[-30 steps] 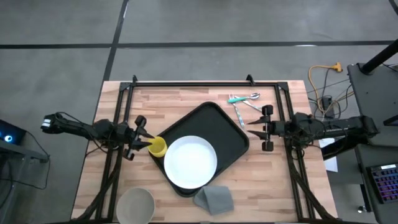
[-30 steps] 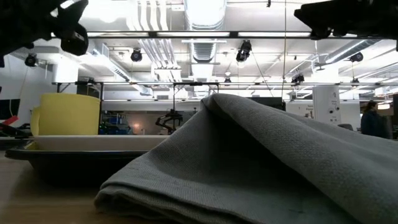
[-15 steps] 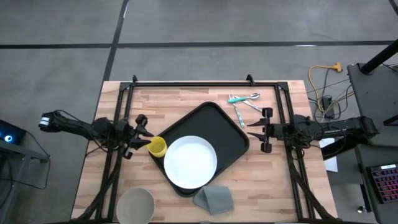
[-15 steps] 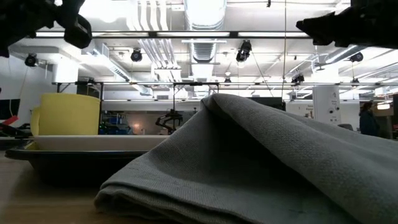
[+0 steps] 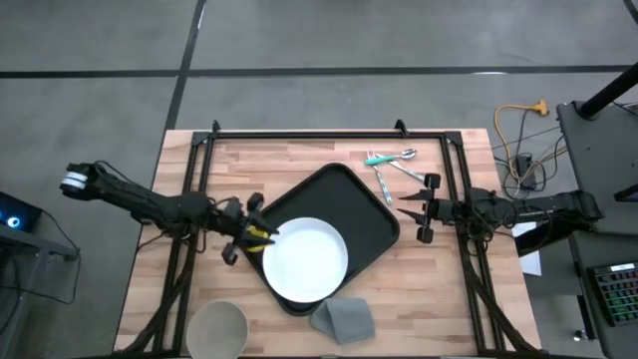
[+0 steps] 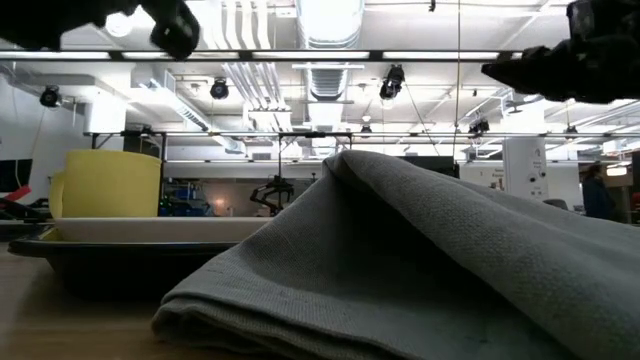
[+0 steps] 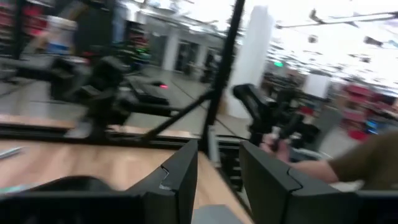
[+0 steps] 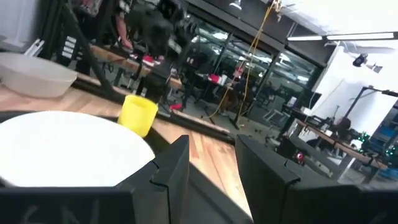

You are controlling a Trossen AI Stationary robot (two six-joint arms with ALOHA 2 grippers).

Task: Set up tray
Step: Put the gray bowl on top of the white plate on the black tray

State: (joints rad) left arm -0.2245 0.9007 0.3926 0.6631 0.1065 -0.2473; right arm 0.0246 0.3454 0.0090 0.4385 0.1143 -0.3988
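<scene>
The black tray (image 5: 351, 204) lies askew on the wooden table. The white plate (image 5: 305, 261) rests on it. The yellow cup (image 5: 261, 239) stands upright on the tray's left corner beside the plate, and also shows in the low view (image 6: 110, 183) and the right wrist view (image 8: 138, 113). My left gripper (image 5: 242, 229) is open and hovers well above the cup (image 6: 175, 25), touching nothing. My right gripper (image 5: 402, 211) is open and empty just off the tray's right edge, raised above the table (image 6: 520, 70).
A folded grey cloth (image 5: 342, 319) lies by the tray's near corner and fills the low view (image 6: 420, 260). A pale bowl (image 5: 217, 329) stands at the near left. Cutlery (image 5: 391, 165) lies on the table at the far right. The black frame rails (image 5: 309, 133) border the table.
My left gripper has gone up and toward the table's right edge, from beside the yellow cup to above it, and has turned somewhat. The cup, plate and tray stay where they were.
</scene>
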